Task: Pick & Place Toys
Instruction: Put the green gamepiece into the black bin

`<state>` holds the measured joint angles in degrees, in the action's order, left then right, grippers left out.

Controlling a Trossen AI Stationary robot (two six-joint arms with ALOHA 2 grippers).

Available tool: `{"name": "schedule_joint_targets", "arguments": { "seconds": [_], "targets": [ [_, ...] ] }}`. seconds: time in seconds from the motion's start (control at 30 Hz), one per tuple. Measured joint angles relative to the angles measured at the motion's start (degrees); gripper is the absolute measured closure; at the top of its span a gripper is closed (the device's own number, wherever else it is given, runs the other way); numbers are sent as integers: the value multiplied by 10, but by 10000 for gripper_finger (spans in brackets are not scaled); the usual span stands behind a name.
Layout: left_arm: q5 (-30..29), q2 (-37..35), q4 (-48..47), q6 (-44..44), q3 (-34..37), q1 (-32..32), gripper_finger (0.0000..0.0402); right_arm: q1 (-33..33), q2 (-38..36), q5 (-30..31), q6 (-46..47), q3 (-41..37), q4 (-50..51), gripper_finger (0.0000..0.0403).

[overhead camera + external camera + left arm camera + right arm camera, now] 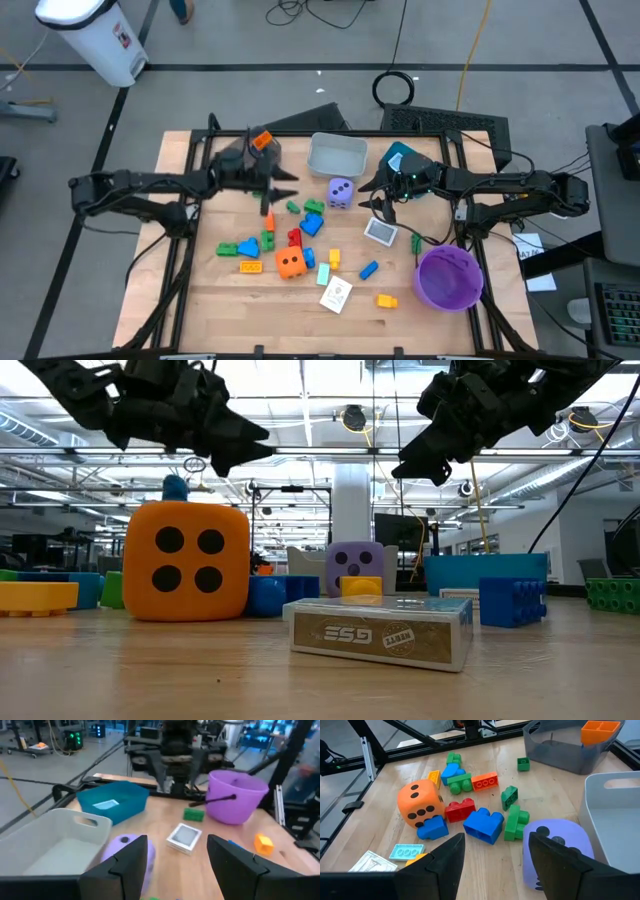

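Toys lie loose on the wooden table: an orange dotted die, a purple dotted die, red, green and blue blocks, a yellow block and two cards. An orange block rests inside the dark bin. My left gripper hovers open, raised left of the purple die, with nothing between its fingers. My right gripper hovers open, right of the purple die, its fingers also around nothing. Both show high above the table in the low view.
A light grey bin stands at the far middle, a teal bin to its right and a dark bin to its left. A purple round bowl stands near the right front. Black frame rails run along the table's sides.
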<state>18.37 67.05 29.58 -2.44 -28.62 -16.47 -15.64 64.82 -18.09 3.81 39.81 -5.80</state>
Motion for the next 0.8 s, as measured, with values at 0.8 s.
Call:
{"name": "schedule_joint_targets", "arguments": {
  "seconds": [0.8],
  "targets": [
    [-278, 57, 135, 49, 0, 328, 188, 0, 0, 0, 0, 0, 0, 190]
  ]
}}
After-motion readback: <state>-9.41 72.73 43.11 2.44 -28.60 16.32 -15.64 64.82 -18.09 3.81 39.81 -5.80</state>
